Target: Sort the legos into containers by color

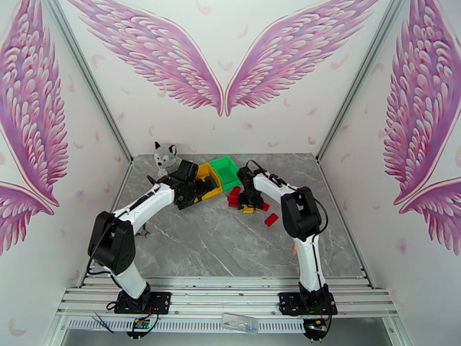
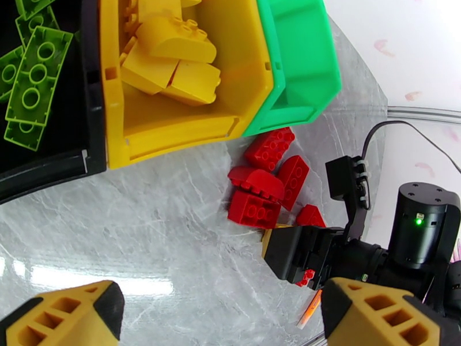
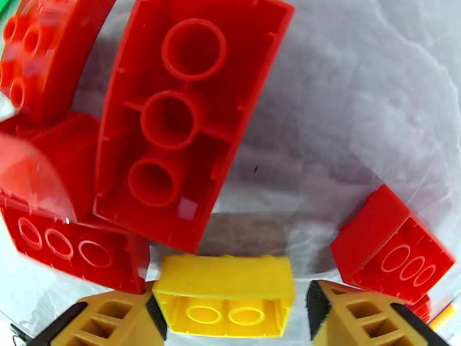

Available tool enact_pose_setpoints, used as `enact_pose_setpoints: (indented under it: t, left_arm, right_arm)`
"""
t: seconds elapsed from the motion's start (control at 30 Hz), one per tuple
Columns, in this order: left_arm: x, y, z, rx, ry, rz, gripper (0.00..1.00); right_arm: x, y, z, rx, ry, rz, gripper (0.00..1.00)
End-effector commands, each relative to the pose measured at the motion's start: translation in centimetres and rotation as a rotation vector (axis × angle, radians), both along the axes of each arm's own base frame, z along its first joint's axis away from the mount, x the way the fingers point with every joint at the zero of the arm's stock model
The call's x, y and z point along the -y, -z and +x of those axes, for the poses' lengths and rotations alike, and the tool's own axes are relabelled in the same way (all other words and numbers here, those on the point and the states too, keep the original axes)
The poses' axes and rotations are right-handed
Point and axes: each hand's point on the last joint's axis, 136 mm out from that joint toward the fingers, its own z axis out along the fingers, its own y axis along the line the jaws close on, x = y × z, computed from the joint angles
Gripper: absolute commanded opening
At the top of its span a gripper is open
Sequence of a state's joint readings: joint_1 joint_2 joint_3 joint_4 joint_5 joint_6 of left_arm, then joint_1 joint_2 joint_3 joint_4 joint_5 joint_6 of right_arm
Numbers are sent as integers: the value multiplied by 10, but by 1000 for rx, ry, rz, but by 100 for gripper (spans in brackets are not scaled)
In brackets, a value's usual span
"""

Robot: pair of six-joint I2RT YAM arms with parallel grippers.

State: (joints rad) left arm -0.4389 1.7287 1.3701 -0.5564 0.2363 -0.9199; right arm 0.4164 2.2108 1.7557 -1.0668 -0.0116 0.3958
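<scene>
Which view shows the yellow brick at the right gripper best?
Right wrist: the yellow brick sits large and sharp between the pads of the right gripper. Top external shows a yellow speck; left wrist, just a sliver.

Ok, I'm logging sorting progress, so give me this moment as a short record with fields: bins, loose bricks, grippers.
black bin: holds light green bricks
yellow bin: holds yellow bricks
green bin: no bricks in the part that shows
table: red bricks loose beside the green bin
right gripper: open, astride a yellow brick on the table
left gripper: open, empty, above the table near the bins
</scene>
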Motion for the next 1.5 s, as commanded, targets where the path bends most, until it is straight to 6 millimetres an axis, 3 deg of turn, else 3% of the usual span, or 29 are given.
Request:
enact_pose_setpoints:
  t: [0.0, 0.13, 0.3, 0.53, 0.63, 0.83, 1.0, 1.1, 1.27, 1.47]
  left_arm:
    - [6, -6, 8, 9, 5, -13, 96]
    - [10, -9, 13, 9, 15, -23, 99]
    - [10, -13, 24, 13, 17, -45, 99]
    - [13, -29, 55, 42, -9, -238, 99]
    - [6, -40, 70, 69, -44, -299, 98]
    - [-30, -68, 87, 140, -132, -299, 98]
    - [-46, -76, 81, 153, -154, -274, 98]
    - [-50, -72, 75, 146, -161, -264, 98]
    - [-55, -70, 64, 149, -171, -243, 98]
    - [-52, -60, 54, 128, -122, -143, 98]
  right_arm:
    - [-2, 3, 0, -28, 1, 19, 58]
    - [-9, -4, -4, -25, 29, 76, 49]
    - [-24, -21, -16, -20, 88, 203, 46]
    - [-79, -58, -13, -10, 166, 568, 46]
    - [-103, -71, 1, -10, 212, 719, 46]
    - [-143, -93, 47, 6, 286, 929, 46]
    - [-175, -118, 94, 38, 316, 1062, 50]
    - [-190, -131, 120, 49, 337, 1131, 62]
    - [-197, -143, 134, 63, 323, 1156, 69]
    - [-169, -143, 108, 82, 271, 1032, 69]
